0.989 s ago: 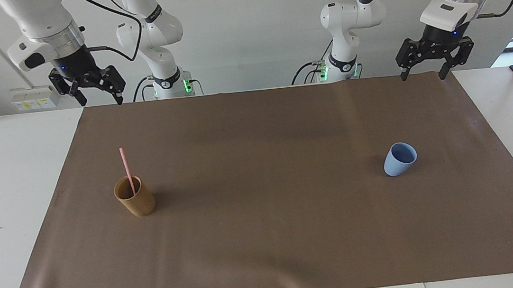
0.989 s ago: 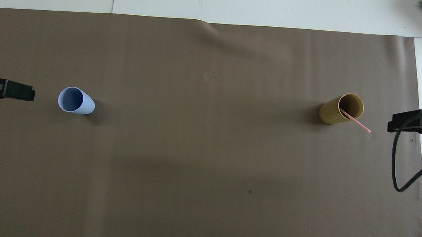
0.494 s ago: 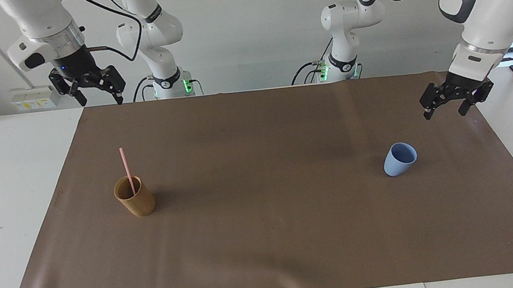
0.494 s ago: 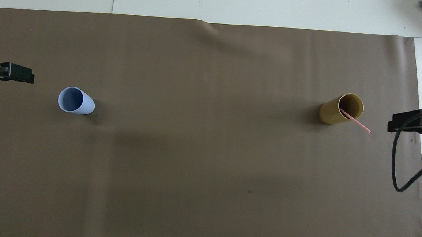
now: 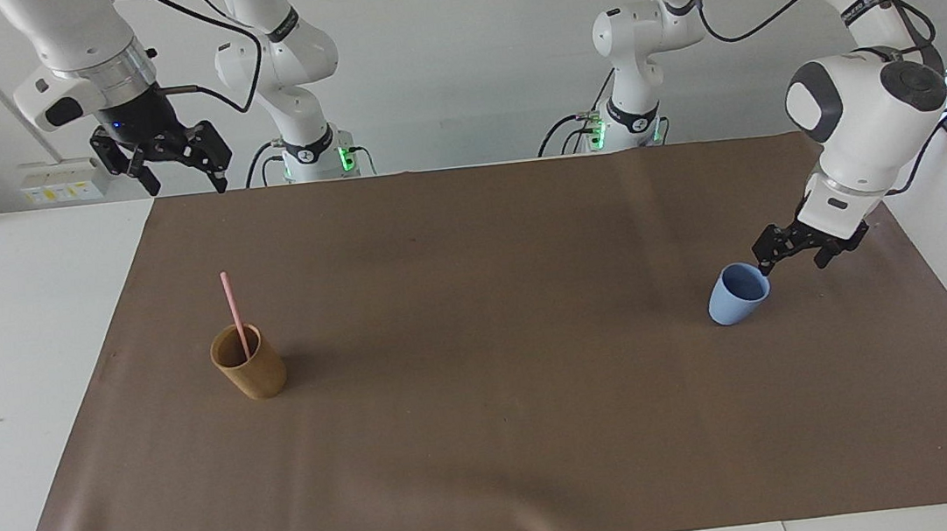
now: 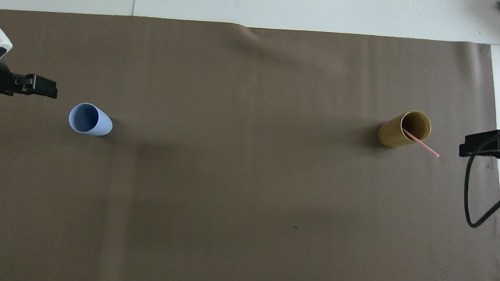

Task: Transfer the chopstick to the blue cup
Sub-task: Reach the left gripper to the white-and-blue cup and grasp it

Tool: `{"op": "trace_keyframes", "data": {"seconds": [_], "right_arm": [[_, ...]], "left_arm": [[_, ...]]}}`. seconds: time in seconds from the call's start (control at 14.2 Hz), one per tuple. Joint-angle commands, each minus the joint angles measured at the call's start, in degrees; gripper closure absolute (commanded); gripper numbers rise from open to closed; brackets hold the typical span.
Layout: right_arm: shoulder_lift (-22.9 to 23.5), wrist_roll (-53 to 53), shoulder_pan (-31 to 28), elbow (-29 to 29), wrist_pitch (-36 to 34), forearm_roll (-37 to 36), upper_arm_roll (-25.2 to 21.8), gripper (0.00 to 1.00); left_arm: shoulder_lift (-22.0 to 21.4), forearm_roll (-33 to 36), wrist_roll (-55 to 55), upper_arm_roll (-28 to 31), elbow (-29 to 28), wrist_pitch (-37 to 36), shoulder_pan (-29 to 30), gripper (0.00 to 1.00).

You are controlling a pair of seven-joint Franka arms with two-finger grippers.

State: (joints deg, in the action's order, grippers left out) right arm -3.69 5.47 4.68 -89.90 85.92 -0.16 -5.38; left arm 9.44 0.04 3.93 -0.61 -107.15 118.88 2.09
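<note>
The pale-pink chopstick (image 5: 234, 313) (image 6: 423, 145) stands tilted in the tan-brown cup (image 5: 249, 362) (image 6: 402, 130) toward the right arm's end of the mat. The light-blue cup (image 5: 737, 294) (image 6: 88, 119) stands upright toward the left arm's end, with nothing in it. My left gripper (image 5: 794, 260) (image 6: 45, 87) hangs low over the mat just beside the blue cup's rim, open with nothing between its fingers. My right gripper (image 5: 185, 183) (image 6: 471, 147) waits high over the mat's edge at the robots' end, open and holding nothing.
A brown mat (image 5: 492, 439) covers most of the white table (image 5: 26, 365). A black cable (image 6: 474, 206) loops down from the right arm over the mat's corner. Nothing else stands on the mat between the two cups.
The left arm has swung down from its high resting place to just beside the blue cup, still open. The right arm, both cups and the chopstick have not moved.
</note>
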Motion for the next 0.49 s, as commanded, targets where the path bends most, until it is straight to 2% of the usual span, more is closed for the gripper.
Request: {"op": "trace_keyframes", "data": {"seconds": [0.0, 0.21, 0.42], "right_arm": [[-1.1, -0.8, -0.8, -1.2, 0.0, -0.1, 0.5, 0.00], [-1.1, -0.8, -0.8, -1.2, 0.0, -0.1, 0.5, 0.00], [-1.1, -0.8, -0.8, -1.2, 0.0, -0.1, 0.5, 0.00]], "left_arm": [[1.2, -0.6, 1.2, -0.4, -1.9, 3.3, 1.1, 0.00], [3.8, -0.6, 1.2, -0.4, -4.0, 7.7, 1.8, 0.00], [3.7, -0.6, 1.1, -0.4, -7.0, 11.4, 1.5, 0.00]]}}
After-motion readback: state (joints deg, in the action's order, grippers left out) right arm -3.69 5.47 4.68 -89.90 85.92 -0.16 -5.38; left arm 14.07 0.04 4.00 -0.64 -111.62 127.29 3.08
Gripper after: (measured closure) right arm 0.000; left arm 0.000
